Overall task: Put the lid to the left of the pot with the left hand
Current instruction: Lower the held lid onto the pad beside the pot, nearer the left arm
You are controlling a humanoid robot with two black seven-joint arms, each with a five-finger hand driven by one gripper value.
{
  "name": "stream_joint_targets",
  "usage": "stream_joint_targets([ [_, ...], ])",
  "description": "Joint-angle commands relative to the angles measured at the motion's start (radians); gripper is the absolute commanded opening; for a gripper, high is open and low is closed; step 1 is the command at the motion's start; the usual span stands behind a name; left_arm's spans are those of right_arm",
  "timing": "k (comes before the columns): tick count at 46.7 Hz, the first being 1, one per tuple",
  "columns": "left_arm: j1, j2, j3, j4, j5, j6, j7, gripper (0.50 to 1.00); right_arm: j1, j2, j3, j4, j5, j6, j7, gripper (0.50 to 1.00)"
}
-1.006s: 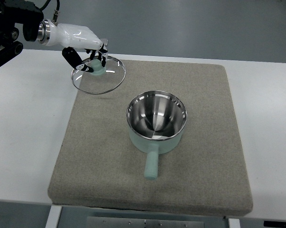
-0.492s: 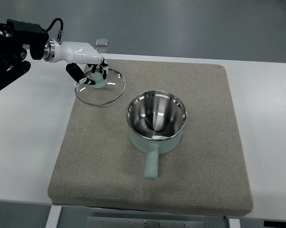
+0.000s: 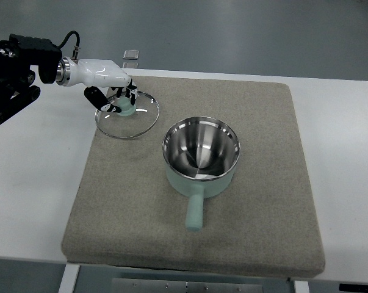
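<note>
Glass lid (image 3: 127,114): steel-rimmed, pale green knob, over the grey mat's (image 3: 263,207) rear-left corner, up-left of the pot (image 3: 201,156). Left hand (image 3: 113,97): fingers closed on the knob. White worktop (image 3: 31,183) beneath the mat.

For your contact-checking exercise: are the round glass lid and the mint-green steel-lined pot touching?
Apart. The top view shows bare grey mat between the glass lid and the pot.

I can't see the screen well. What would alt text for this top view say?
A robot's left hand grips the knob of a glass lid over the far left part of a grey mat. To the lid's right stands an open steel pot, its pale green handle pointing toward the camera.
</note>
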Motion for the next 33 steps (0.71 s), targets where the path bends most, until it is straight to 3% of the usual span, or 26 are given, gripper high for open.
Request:
stream_joint_targets([
  [1,0.003,-0.015,-0.002,0.009,0.0,0.002,0.0,0.5,0.0,0.0,0.0,0.001,0.0,0.0,0.0,0.924],
  [33,0.033,-0.034,0.029,0.03,0.0,0.02,0.0,0.516,0.0,0.0,0.0,0.001,0.0,0.0,0.0,0.924],
])
